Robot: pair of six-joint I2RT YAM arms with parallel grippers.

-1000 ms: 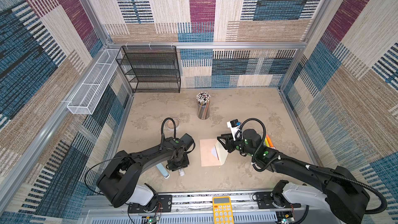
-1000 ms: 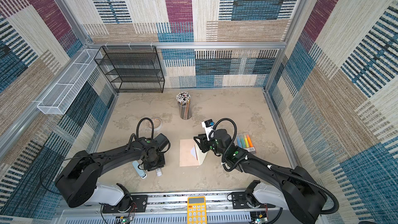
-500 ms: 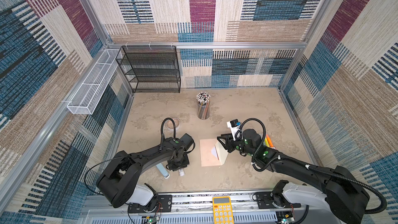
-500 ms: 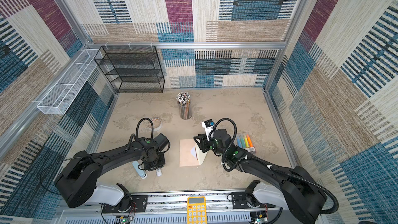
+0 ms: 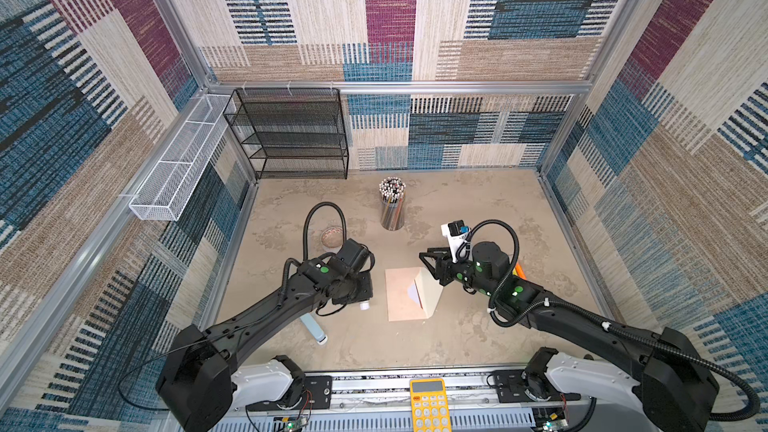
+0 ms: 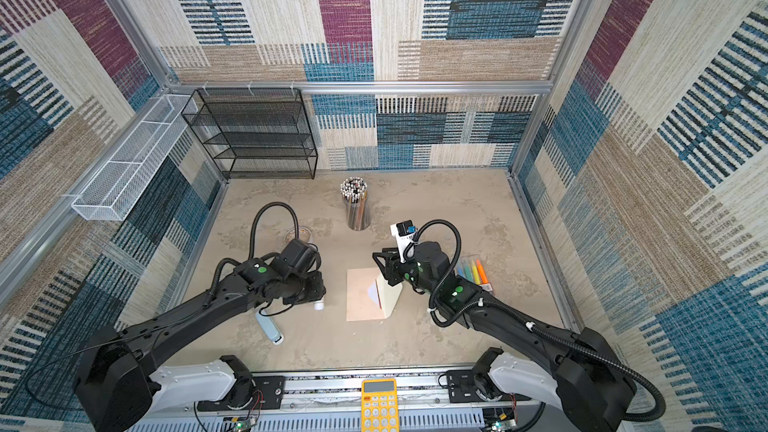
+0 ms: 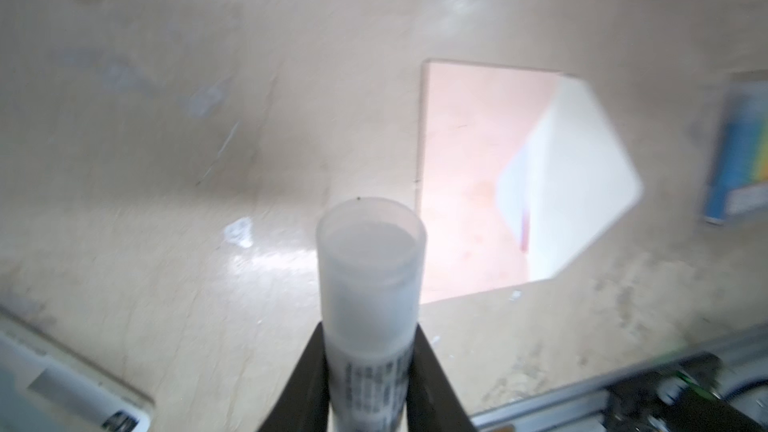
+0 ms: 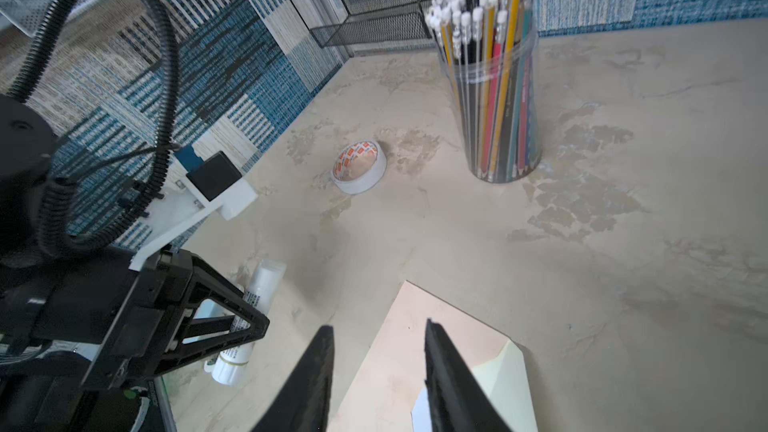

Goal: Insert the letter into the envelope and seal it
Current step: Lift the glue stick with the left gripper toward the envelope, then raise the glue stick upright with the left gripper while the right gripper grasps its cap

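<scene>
Biggest first: the table (image 5: 478, 209), and at its back left corner the black mesh shelf (image 5: 291, 135), with nothing on its tiers that I can see. Above the table's left edge hangs the white wire basket (image 5: 178, 168), and it looks bare too.

Now the middle of the table, towards the front edge. There's the envelope (image 5: 399, 297), lying flat, with its cream flap (image 5: 432, 295) on the right side tilted up, not pressed down. And the letter (image 7: 513, 189) is in there! Only a pale corner with a red edge peeks out under the flap. This is thin paper, light and floppy, and likely to slide on this smooth top. I'd pin the body and press on the flap's point rather than pinch anything.

Behind it stands the clear pencil cup (image 5: 392, 211), upright and packed with pencils.

Over to the right gripper (image 8: 377, 326): it hovers near the envelope's back right corner, jaws partly apart, nothing between them. Just left of the envelope, the left gripper (image 7: 370, 332) is clamped on a glue stick (image 7: 372, 259), cap still on.
</scene>
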